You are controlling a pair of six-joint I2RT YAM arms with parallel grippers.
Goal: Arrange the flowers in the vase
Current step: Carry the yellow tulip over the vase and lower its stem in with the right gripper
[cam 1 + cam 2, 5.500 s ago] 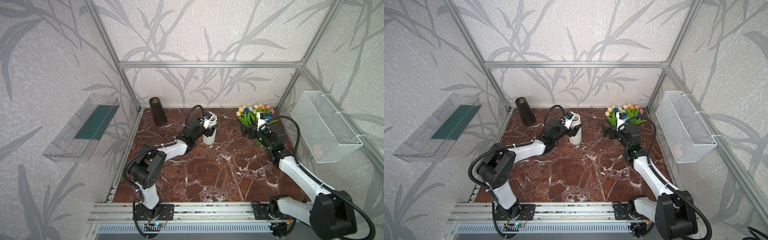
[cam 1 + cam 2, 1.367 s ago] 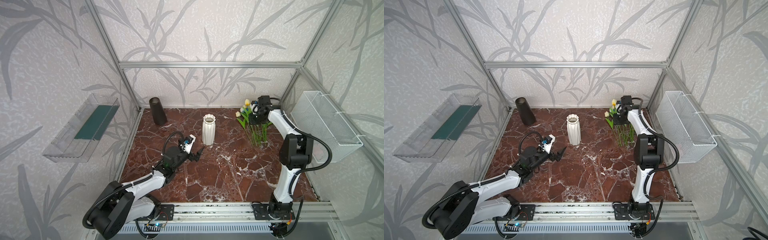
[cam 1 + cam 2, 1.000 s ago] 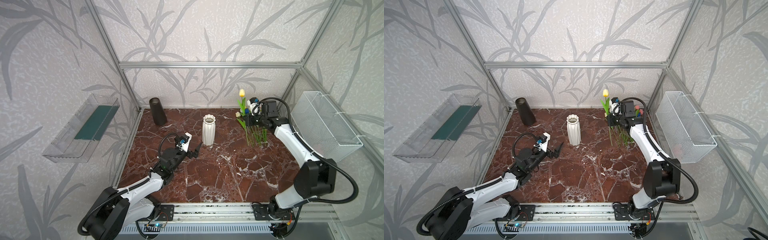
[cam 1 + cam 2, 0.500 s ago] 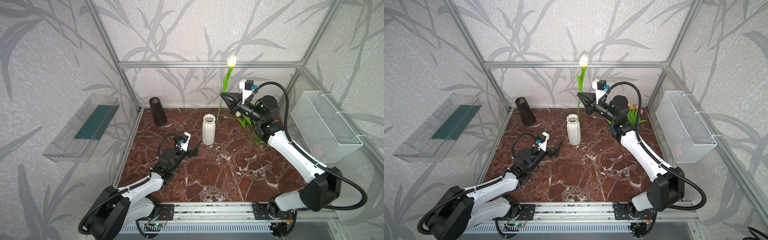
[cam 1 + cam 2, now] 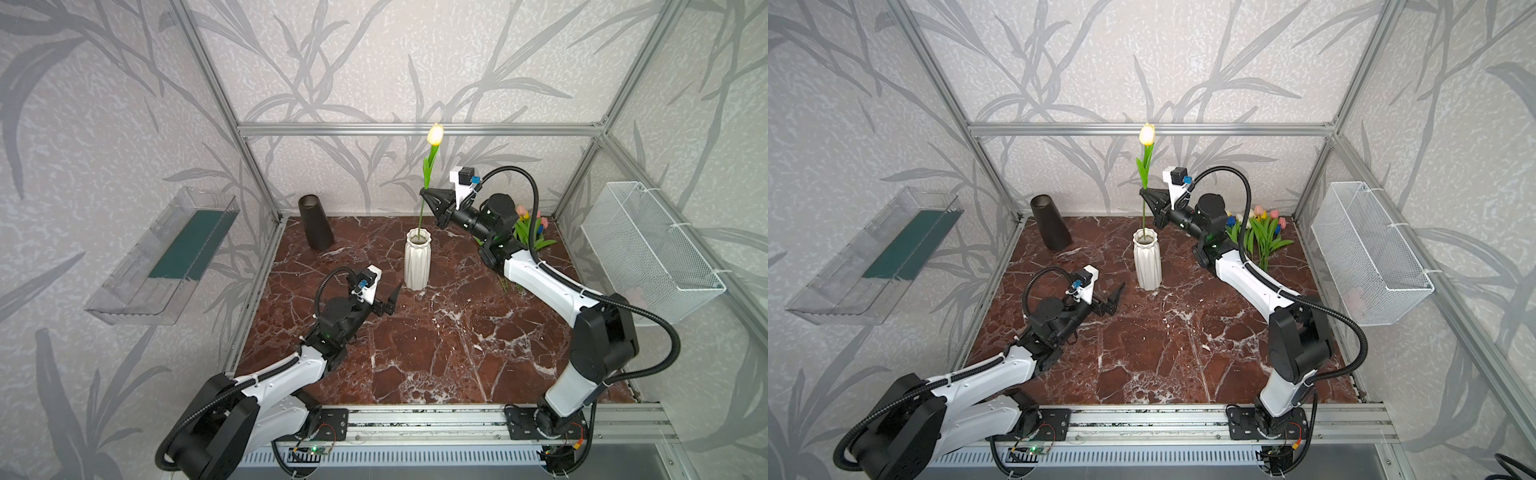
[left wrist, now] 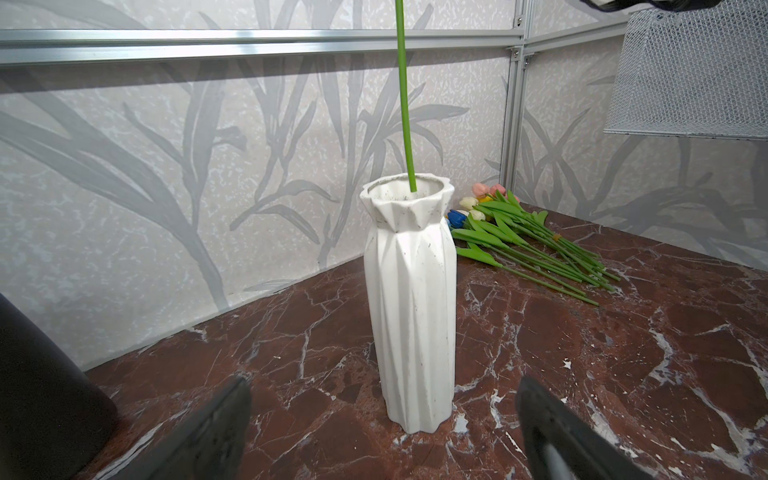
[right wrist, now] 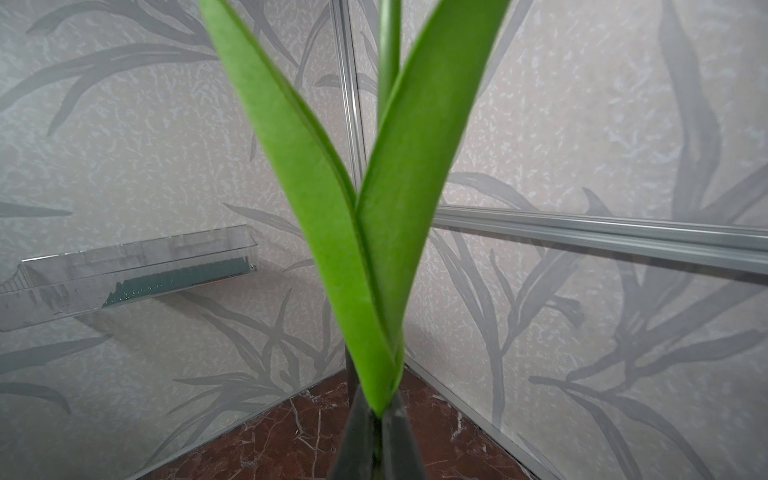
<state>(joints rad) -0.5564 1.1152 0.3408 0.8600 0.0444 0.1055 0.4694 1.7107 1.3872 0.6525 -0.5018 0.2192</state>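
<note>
Tulip (image 5: 428,172) upright, stem tip inside vase (image 5: 417,259) | right gripper (image 5: 424,193) clamped on its stem | left gripper (image 5: 390,300) spread wide, empty, beside vase

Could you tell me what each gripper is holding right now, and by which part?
The right gripper pinches the yellow tulip by its stem, just below the leaves; the left gripper holds nothing.

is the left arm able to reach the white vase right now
Probably yes. The left gripper sits low beside the white vase, jaws wide open and facing it, with bare marble between. The right gripper grips the tulip above the rim, out of the way.
</note>
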